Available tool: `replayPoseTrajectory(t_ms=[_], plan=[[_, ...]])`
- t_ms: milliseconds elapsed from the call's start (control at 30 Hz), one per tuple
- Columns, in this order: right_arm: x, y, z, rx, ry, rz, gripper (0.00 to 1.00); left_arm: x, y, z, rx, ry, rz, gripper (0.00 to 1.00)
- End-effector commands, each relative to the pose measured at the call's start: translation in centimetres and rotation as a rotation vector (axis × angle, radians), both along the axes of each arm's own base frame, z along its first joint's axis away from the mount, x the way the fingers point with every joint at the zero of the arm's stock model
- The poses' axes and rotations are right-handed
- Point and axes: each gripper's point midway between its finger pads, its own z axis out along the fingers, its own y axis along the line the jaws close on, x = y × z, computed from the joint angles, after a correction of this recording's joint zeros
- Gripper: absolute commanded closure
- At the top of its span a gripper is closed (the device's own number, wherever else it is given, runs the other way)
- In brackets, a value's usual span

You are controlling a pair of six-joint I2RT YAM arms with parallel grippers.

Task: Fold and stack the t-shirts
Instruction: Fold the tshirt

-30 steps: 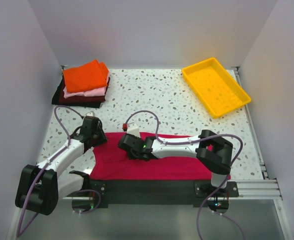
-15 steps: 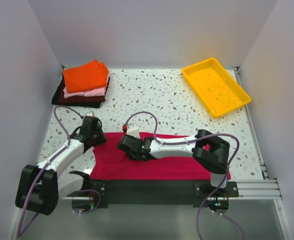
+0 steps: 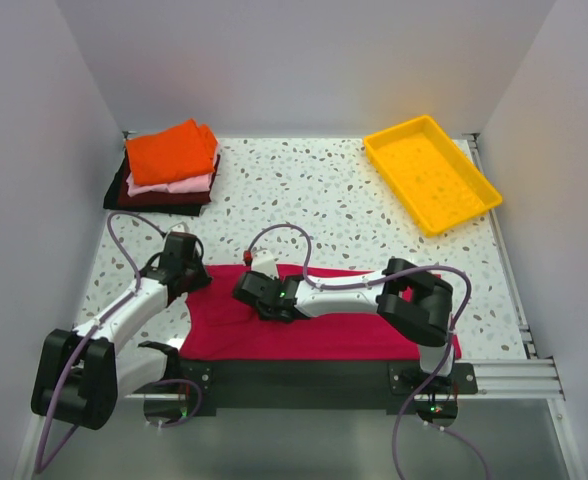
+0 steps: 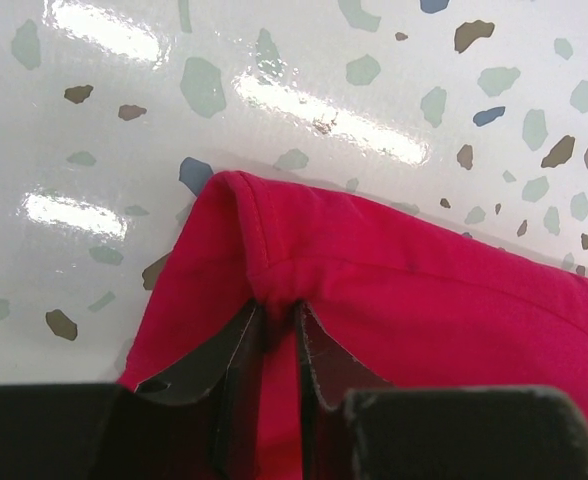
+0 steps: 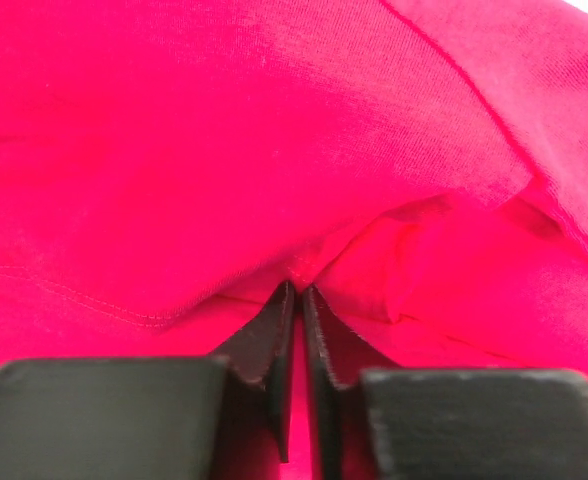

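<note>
T-shirt [image 3: 324,332], crimson-magenta, lies spread on the tabletop [image 3: 304,200] at 6 o'clock. The left fingers [image 4: 236,380] are clenched on a raised fold at its 9 o'clock edge. The right fingers [image 5: 266,350] are clenched on bunched cloth just toward 9 o'clock of its centre. The folded t-shirts [image 3: 169,165] are stacked at 10 o'clock.

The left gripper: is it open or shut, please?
Shut: in its wrist view the left gripper pinches a ridge of the crimson shirt, fingers nearly touching.
</note>
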Motion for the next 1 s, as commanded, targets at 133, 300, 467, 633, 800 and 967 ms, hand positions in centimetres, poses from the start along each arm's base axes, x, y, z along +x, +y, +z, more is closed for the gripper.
replayPoseTrajectory(t_ms=[133, 300, 467, 633, 800, 967], plan=[[1.1, 0.7, 2.0, 0.023, -0.064, -0.01, 1.0, 1.7, 0.2, 1.2, 0.006, -0.055, 0.009, 0.78], [0.9, 0.6, 2.7, 0.028, -0.063, 0.002, 1.0, 1.9, 0.3, 1.3, 0.013, -0.056, 0.006, 0.78], [0.0, -0.1, 4.1, 0.036, -0.033, 0.021, 1.0, 2.2, 0.6, 1.2, 0.027, -0.047, 0.003, 0.78], [-1.3, -1.3, 4.6, 0.013, 0.028, 0.038, 1.0, 2.7, 1.0, 1.9, 0.049, -0.054, 0.004, 0.81], [-2.2, -1.6, 4.5, 0.017, 0.065, 0.056, 1.0, 2.8, 1.1, 2.2, 0.059, -0.056, -0.002, 0.81], [-2.3, -1.6, 4.6, 0.016, 0.071, 0.058, 1.0, 2.8, 1.2, 2.0, 0.068, -0.044, -0.011, 0.81]])
